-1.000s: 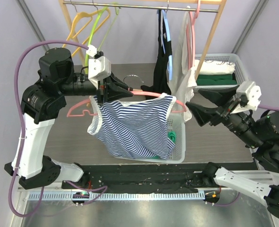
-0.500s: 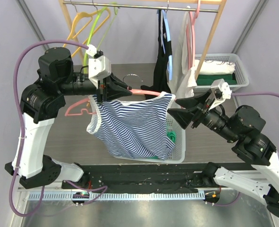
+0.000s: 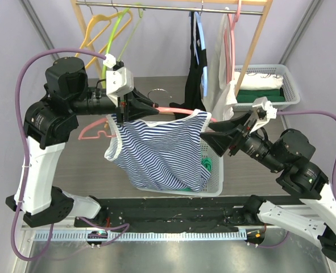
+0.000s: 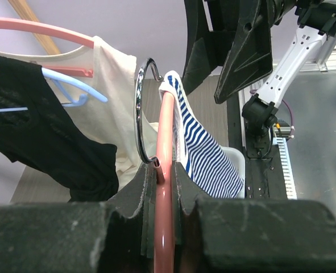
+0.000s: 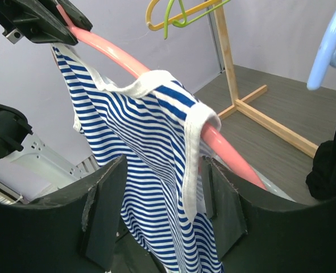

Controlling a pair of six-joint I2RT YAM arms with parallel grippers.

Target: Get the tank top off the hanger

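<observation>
Two arms engaged: left gripper (image 3: 152, 107) clenched on pink hanger (image 3: 173, 110) beside its hook (image 4: 138, 114). Right gripper (image 3: 208, 132) released, jaws straddling the striped tank top (image 3: 162, 153) strap (image 5: 195, 133). Garment hangs on hanger above basket (image 3: 218, 177).

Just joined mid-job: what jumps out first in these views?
A blue-striped tank top drapes from a pink hanger at centre, above a white basket. The left fingers clamp the hanger by its hook; the open right fingers flank one shoulder strap.
</observation>
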